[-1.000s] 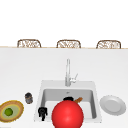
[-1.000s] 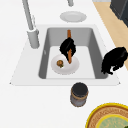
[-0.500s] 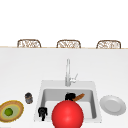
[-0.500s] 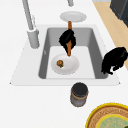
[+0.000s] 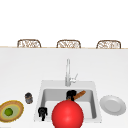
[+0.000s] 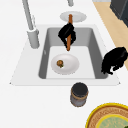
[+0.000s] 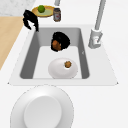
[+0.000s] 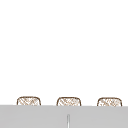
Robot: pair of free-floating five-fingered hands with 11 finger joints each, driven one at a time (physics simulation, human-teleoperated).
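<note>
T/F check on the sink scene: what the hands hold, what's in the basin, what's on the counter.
1. The right hand is curled round a brown stick over the sink. True.
2. The left hand holds the jar. False: it hangs by the sink's front left corner, holding nothing.
3. A white bowl with a small brown item lies in the basin. True.
4. The grey plate is left of the sink. False: right.
</note>
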